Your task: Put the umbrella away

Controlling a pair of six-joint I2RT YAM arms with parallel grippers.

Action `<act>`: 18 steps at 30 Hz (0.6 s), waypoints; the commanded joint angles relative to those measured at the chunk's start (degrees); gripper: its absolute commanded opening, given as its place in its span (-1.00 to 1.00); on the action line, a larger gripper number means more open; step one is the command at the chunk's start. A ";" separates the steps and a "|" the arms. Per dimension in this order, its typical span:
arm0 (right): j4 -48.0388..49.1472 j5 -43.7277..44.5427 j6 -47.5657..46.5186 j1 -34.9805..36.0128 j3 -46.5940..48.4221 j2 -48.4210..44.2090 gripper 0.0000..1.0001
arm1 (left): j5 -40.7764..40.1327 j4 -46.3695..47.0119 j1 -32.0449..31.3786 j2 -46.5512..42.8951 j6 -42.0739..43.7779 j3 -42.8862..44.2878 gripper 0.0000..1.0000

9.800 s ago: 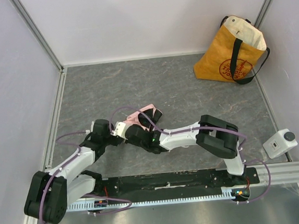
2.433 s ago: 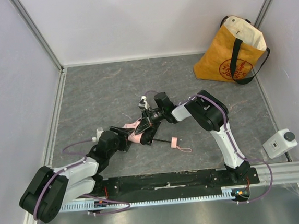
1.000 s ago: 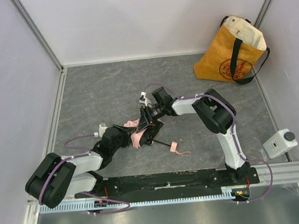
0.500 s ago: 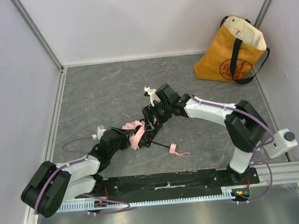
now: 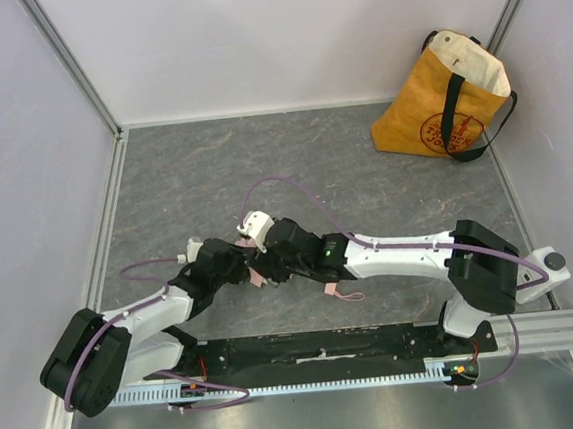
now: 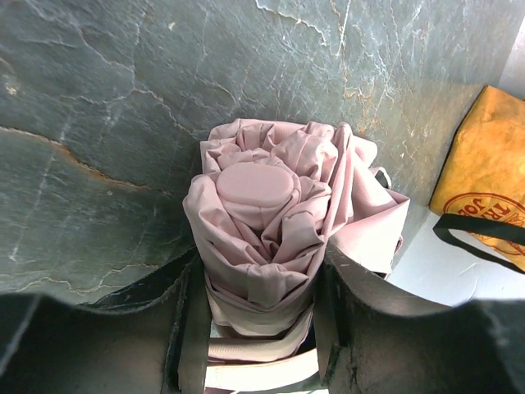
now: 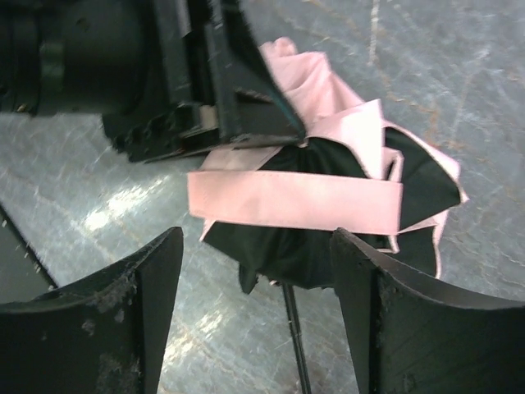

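The umbrella (image 6: 262, 238) is a rolled pale pink bundle, and my left gripper (image 6: 261, 271) is shut on it, one finger on each side. In the right wrist view its dark inner side (image 7: 328, 230) shows, with a pink closing strap (image 7: 295, 201) across it and the thin black shaft (image 7: 291, 336) running out toward the camera. My right gripper (image 7: 256, 246) stands open over that end, its fingers apart from the fabric. From above, only pink scraps of the umbrella (image 5: 256, 275) show between my left gripper (image 5: 229, 265) and right gripper (image 5: 269, 261). The pink handle (image 5: 330, 289) lies on the floor.
A yellow tote bag (image 5: 442, 100) stands open at the back right corner, seen also in the left wrist view as the tote bag (image 6: 484, 189). A small white device (image 5: 538, 273) sits at the right edge. White walls close in the grey stone floor (image 5: 212, 171).
My right arm has risen and swung toward the near edge, stretching out above the floor, and now covers most of the umbrella. My left gripper has kept hold of the bundle.
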 commanded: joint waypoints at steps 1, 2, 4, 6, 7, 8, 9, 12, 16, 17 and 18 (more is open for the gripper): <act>8.98 8.15 5.35 1.28 -2.09 -2.08 0.54 | 1.76 -8.44 -0.05 3.55 -1.56 -2.21 -0.96; 9.53 11.04 9.20 1.20 -2.45 -1.74 0.53 | 2.03 -6.60 0.04 4.00 -1.99 -2.48 -0.97; 7.70 16.23 15.18 1.02 -1.49 0.28 0.40 | 2.29 -5.10 0.04 4.35 -2.61 -3.18 -0.97; 7.07 17.39 17.14 0.93 -0.35 2.13 0.40 | 2.38 -3.95 -0.05 3.74 -3.14 -4.15 -0.96; 7.94 17.31 17.23 0.93 -0.08 2.92 0.39 | 2.21 -3.94 -0.05 3.30 -3.14 -4.33 -0.97; 8.13 17.22 16.97 1.02 0.35 3.62 0.36 | 2.03 -3.94 -0.05 2.95 -2.79 -4.42 -0.97; 7.95 16.87 16.19 1.02 0.97 4.24 0.24 | 1.68 -4.29 0.04 2.42 -2.70 -4.50 -0.96; 7.16 16.25 14.34 1.10 2.29 7.05 0.15 | 1.33 -4.65 0.04 1.10 -2.70 -4.86 -0.97; 6.81 17.57 12.75 1.02 3.96 9.69 0.01 | 1.15 -4.82 0.04 0.66 -2.79 -4.86 -0.97; 5.42 17.83 12.49 1.02 4.57 10.13 -0.09 | 1.24 -4.82 0.04 0.75 -2.79 -4.77 -0.97; 4.62 18.01 12.49 1.19 5.19 10.39 -0.16 | 1.41 -4.82 0.04 0.84 -2.70 -4.68 -0.97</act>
